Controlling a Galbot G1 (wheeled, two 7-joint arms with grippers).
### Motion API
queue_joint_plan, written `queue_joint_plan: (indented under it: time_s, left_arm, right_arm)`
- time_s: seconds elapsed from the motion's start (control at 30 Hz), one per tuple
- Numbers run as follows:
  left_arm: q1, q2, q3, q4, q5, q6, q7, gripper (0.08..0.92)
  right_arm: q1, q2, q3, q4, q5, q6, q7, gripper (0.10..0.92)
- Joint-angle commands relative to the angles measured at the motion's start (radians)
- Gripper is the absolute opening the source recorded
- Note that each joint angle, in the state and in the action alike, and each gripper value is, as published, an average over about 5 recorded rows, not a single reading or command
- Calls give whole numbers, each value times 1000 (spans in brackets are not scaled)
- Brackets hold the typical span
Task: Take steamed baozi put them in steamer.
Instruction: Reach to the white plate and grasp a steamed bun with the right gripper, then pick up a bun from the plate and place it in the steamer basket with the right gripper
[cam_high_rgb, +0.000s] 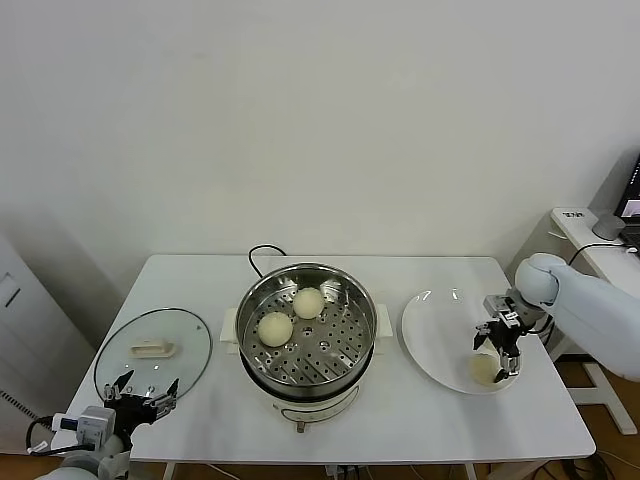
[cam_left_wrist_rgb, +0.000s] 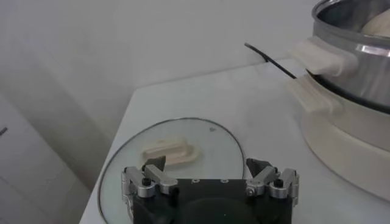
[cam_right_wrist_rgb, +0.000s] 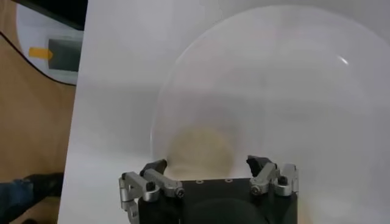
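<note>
Your left hand (cam_high_rgb: 143, 392) sits lowest in the head view, fingers spread wide, holding nothing, at the glass lid (cam_high_rgb: 152, 352) on the desk (cam_high_rgb: 420, 420). Centre desk, the steamer (cam_high_rgb: 305, 325) holds two baozi (cam_high_rgb: 275, 327). On the plate (cam_high_rgb: 440, 335), your right hand (cam_high_rgb: 497, 349) straddles a third bun (cam_right_wrist_rgb: 201, 146), fingers apart on either side of it.

White table (cam_high_rgb: 400, 420). Steamer (cam_high_rgb: 306, 330) at centre, two baozi (cam_high_rgb: 292, 314) on perforated tray, touching or nearly so. Glass lid (cam_high_rgb: 153, 352) flat at left; left gripper (cam_high_rgb: 145, 392) at its near edge, fingers apart. White plate (cam_high_rgb: 452, 340) at right; right gripper (cam_high_rgb: 497, 345) over third baozi (cam_high_rgb: 484, 370), fingers straddling it.
</note>
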Motion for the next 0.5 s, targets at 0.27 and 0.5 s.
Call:
queue_joint_plan:
  time_s: [0.27,0.5]
  left_arm:
    - [0,0,0,-1,1,0,0,823]
    - [-1,-4,1,-1,1,-1,0,823]
  right_arm:
    - [-20,6,21,-5,-17,-7,-30,486]
    - [6,-13,6,29,3,-10,-44,459]
